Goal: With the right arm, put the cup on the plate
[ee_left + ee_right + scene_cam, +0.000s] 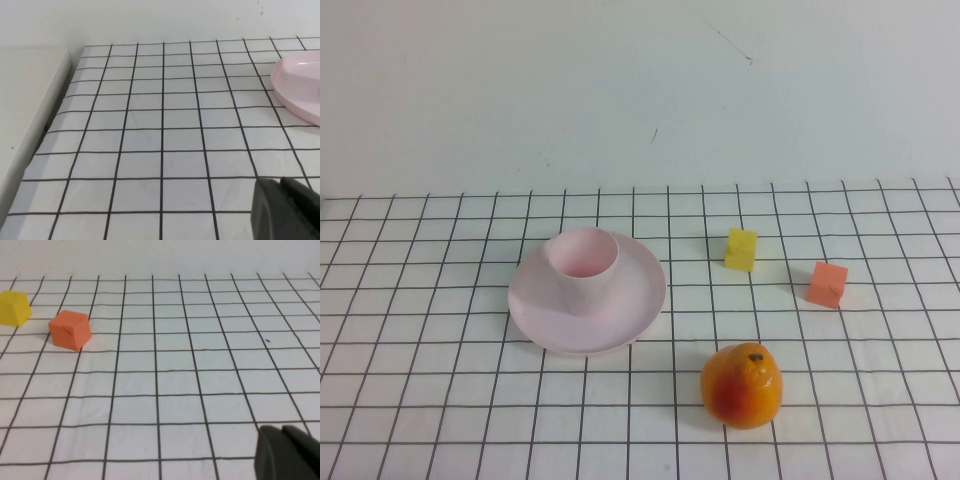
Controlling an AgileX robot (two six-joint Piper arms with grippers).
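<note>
The pale pink cup [582,262] stands upright on the round pale pink plate [638,308], left of the table's middle. No arm shows in the high view. The plate's edge also shows in the left wrist view [300,87]; the cup is out of view there. My left gripper [280,181] is raised over the grid cloth, well short of the plate, fingers together and empty. My right gripper [281,429] is raised over the cloth on the right side, fingers together and empty, far from the cup.
A yellow block [741,249], an orange-red cube [828,283] and an orange fruit [741,386] lie right of the plate. The yellow block [12,307] and the cube [70,330] show ahead of the right gripper. A white ledge [25,100] borders the cloth's left edge.
</note>
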